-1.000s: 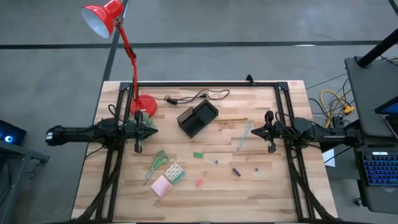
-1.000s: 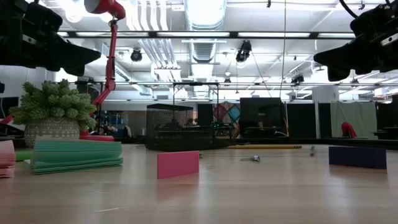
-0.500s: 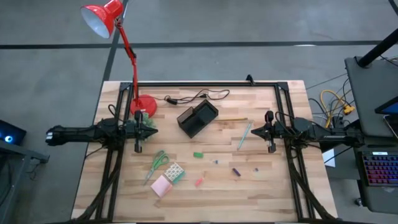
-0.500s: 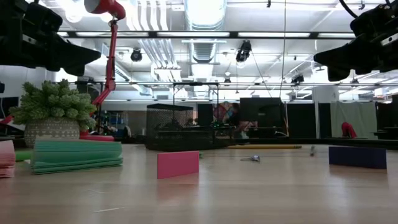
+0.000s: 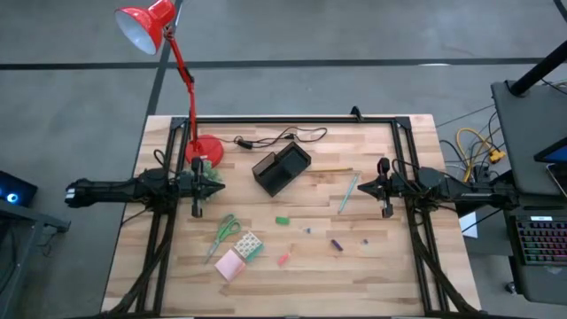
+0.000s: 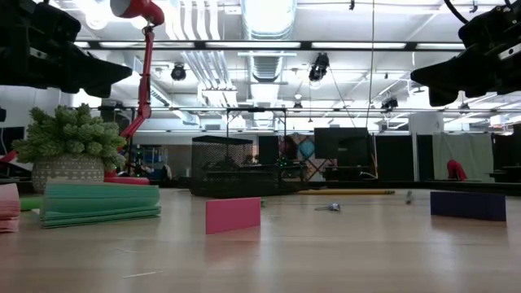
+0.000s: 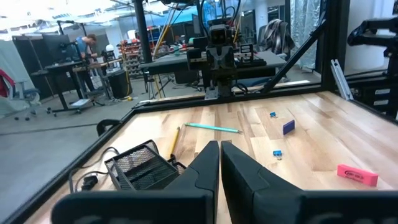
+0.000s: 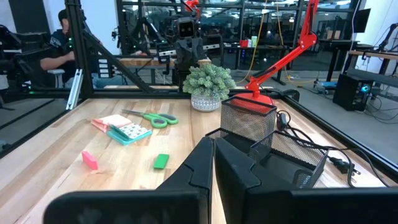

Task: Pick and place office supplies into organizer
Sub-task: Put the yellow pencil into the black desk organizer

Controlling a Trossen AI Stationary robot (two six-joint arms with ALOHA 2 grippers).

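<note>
The worktop (image 5: 372, 266) carries the black mesh organizer (image 5: 281, 168) at its far middle, nothing visible in its compartments; the scissors (image 5: 225, 232), patterned block (image 5: 248, 245) and pink pad (image 5: 230, 265) lie loose near the front left; the left gripper (image 5: 215, 183) and right gripper (image 5: 365, 187) hover at either side, jaws pressed together, holding nothing.

A robotics lab is shown: exposed ceiling ducts (image 6: 269, 16), equipment-laden workbenches (image 7: 74, 65), and seated people (image 8: 53, 46) far behind.

Grey concrete floor (image 5: 354, 35) surrounds the wooden table (image 5: 372, 266) (butcher-block planks), under long ceiling lights (image 6: 269, 16).
</note>
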